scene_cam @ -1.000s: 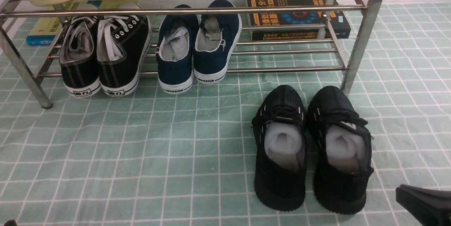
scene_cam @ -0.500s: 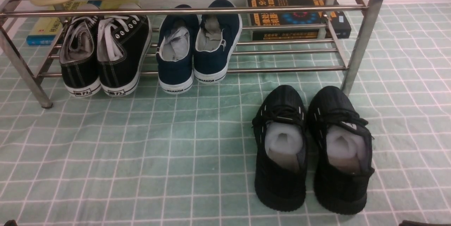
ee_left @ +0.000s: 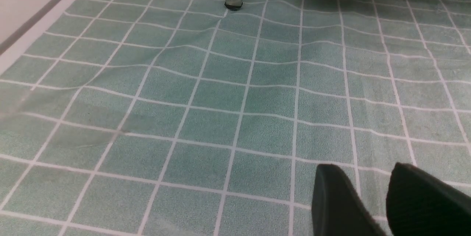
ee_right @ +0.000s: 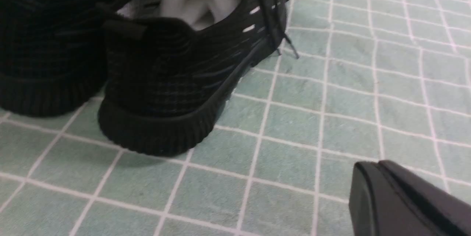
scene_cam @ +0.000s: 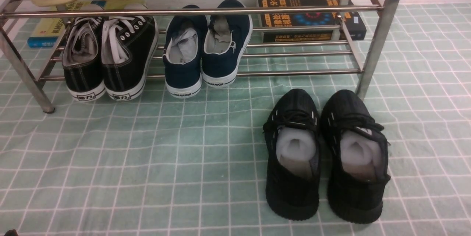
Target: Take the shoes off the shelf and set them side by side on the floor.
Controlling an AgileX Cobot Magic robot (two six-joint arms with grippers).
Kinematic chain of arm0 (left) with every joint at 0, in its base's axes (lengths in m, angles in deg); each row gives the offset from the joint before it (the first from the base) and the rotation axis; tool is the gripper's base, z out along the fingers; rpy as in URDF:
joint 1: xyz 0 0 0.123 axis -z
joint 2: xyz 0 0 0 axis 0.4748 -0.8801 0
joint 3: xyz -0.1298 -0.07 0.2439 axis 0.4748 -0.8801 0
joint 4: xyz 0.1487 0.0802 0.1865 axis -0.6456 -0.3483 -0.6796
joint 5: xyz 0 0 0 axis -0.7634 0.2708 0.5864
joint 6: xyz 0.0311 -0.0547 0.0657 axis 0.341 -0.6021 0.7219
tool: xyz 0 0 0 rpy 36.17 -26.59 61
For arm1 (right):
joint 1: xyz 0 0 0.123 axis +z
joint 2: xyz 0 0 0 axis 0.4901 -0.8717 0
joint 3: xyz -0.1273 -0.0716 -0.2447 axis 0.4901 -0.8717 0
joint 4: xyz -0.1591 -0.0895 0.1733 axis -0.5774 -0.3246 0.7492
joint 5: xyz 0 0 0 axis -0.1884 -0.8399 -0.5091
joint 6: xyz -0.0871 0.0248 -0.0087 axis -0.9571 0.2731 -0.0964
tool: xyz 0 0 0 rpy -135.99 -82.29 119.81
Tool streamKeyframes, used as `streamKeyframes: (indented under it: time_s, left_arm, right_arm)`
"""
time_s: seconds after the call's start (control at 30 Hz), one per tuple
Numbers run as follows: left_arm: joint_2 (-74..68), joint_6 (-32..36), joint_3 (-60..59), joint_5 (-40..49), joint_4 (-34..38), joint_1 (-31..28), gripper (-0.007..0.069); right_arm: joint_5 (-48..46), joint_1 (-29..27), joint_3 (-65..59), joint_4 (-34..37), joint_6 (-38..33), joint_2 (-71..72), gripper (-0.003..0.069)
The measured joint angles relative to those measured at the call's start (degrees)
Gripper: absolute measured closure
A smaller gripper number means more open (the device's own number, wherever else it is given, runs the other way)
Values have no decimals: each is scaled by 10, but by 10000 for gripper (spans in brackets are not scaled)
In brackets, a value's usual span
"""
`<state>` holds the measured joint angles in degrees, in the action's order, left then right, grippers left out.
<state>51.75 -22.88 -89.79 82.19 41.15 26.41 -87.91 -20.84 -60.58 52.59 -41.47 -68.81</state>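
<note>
The black knit sneakers (scene_cam: 325, 155) stand on the green grid floor (scene_cam: 147, 162) at the lower right of the front frame, toes toward the metal shoe rack (scene_cam: 379, 34), their sides touching or nearly so; set like this, heels level and parallel, they look to satisfy the side-by-side placing, so the task seems done. On the rack's lower tier the black canvas sneakers (scene_cam: 106, 56) and navy WARRIOR slip-ons (scene_cam: 206, 48) stay where they belong. The front view shows neither arm clearly; only the wrist views do. The left gripper (ee_left: 386, 199) hangs over bare floor, fingers apart and empty; the right gripper (ee_right: 404, 199) sits beside the sneakers' heels, fingers pressed together, holding nothing.
</note>
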Motion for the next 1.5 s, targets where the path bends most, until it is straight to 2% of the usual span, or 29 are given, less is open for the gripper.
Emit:
streamKeyframes:
  time_s: [0.17,1.5]
  left_arm:
    - [0,0,0,0,0,0,383]
    - [0,0,0,0,0,0,383]
  right_arm:
    - [-16,-21,2,-3,0,24,645]
    - [-19,-21,3,-4,0,24,596]
